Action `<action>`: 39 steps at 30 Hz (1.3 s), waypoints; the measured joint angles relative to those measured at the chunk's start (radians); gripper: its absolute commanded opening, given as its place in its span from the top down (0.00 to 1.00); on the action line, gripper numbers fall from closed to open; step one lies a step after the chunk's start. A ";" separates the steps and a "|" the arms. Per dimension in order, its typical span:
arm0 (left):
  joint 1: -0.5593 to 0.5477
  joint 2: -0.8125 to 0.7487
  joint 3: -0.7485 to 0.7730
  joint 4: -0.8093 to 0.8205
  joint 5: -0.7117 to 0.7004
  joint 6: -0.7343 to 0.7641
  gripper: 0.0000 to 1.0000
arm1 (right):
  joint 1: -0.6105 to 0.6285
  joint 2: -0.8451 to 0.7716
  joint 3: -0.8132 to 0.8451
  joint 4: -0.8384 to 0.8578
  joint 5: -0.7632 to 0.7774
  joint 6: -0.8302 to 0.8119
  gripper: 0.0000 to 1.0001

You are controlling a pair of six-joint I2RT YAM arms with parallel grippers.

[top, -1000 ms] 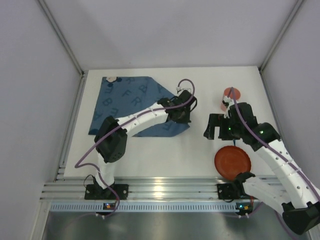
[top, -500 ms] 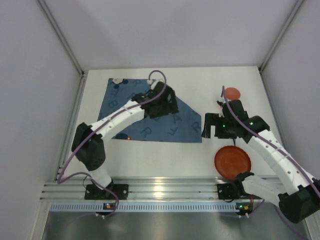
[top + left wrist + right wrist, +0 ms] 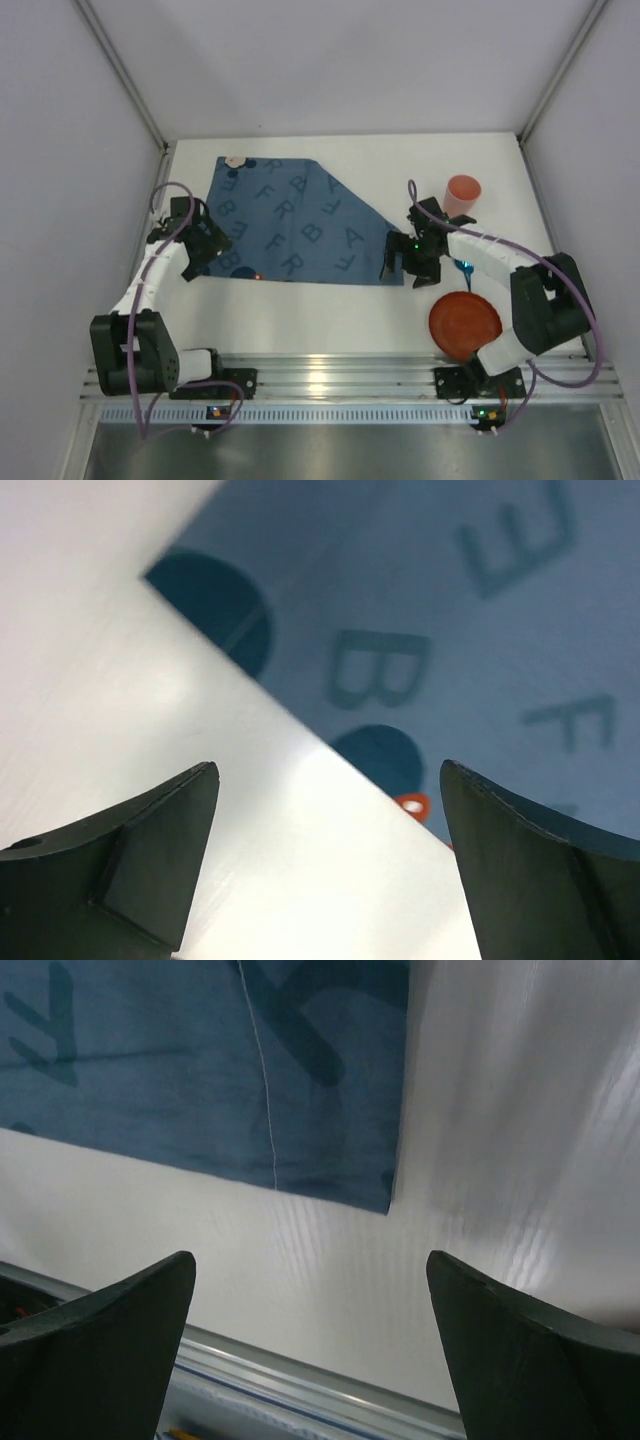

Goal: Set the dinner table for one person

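Note:
The dinner table (image 3: 330, 310) is a white tabletop. On it a dark blue letter-printed mat (image 3: 290, 225) lies spread flat, with one far corner cut off at a slant. My left gripper (image 3: 205, 252) stands open at the mat's left near edge, holding nothing. In the left wrist view its gripper (image 3: 330, 865) hangs over bare table beside the mat (image 3: 450, 610). My right gripper (image 3: 402, 266) is open at the mat's right near corner. In the right wrist view that gripper (image 3: 310, 1355) is empty, with the mat corner (image 3: 370, 1175) just ahead.
An orange cup (image 3: 463, 190) stands at the back right. A red plate (image 3: 465, 325) lies near the right arm's base, and a small blue utensil (image 3: 463, 268) lies between the plate and the cup. The ribbed aluminium rail (image 3: 320, 380) runs along the near edge and shows as the rail (image 3: 300, 1390).
The left gripper held the mat's folded-over corner, pulled the mat to the right, then let go and moved to the mat's left edge. The right arm reached left to the mat's right corner.

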 measured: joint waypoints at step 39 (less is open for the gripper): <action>0.317 0.388 0.033 0.349 0.255 0.125 1.00 | -0.050 0.271 0.057 0.309 -0.174 0.130 1.00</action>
